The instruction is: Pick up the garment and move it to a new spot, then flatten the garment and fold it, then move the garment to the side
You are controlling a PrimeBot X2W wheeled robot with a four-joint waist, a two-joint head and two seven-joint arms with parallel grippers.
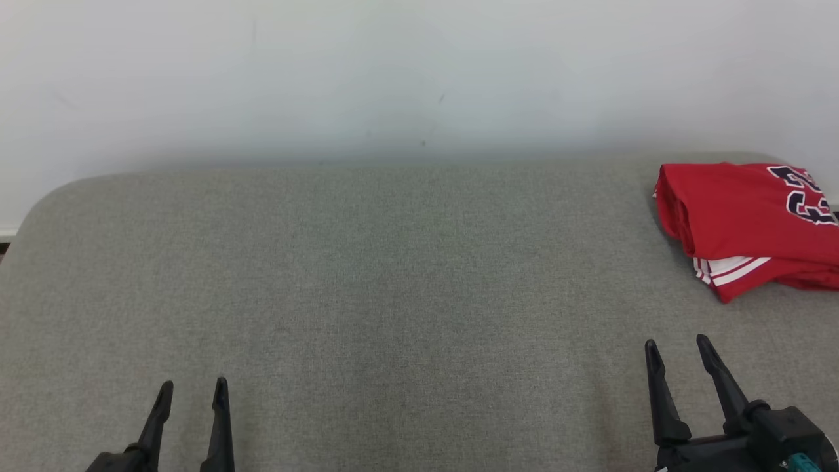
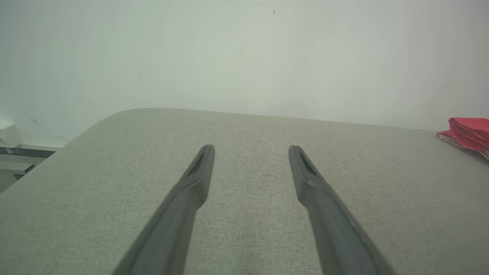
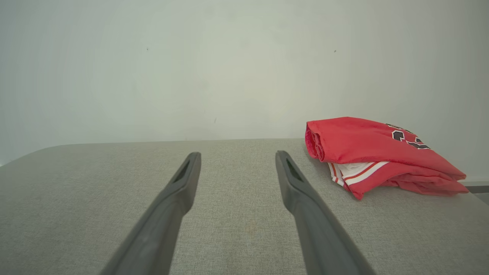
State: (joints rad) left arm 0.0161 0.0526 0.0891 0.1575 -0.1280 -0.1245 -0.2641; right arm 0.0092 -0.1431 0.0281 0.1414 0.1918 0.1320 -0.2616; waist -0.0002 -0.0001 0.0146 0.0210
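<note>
- Lower left of the head view: the left gripper [image 1: 194, 383] hovers low over the grey woven-fabric surface with rounded corners [image 1: 393, 262]; its two long dark fingers stand wide apart with nothing between them
- In the left wrist view the same fingers frame bare grey cloth, and the plain pale wall [image 1: 393, 78] rises behind the far edge
- Middle of the head view: only grey fabric lies here, with nothing spread out or waiting to be flattened
- Lower right of the head view: the right gripper [image 1: 676, 341] is also spread wide and empty, fingers pointing up the frame and well short of the garment
- Right edge, upper middle of the head view: the red jersey-like garment with white stripes and a dark printed number [image 1: 741, 216] lies in a compact layered bundle near the surface's far right corner, partly cut off by the frame
- In the right wrist view it sits right of centre, beyond and to the right of the fingertips, with a rolled fold edge facing the camera and a striped hem poking out below
- Judged from this: the folding and the move to the side look done, since the bundle is stacked, off centre and released; little seems left beyond perhaps tidying the loose lower edge
</note>
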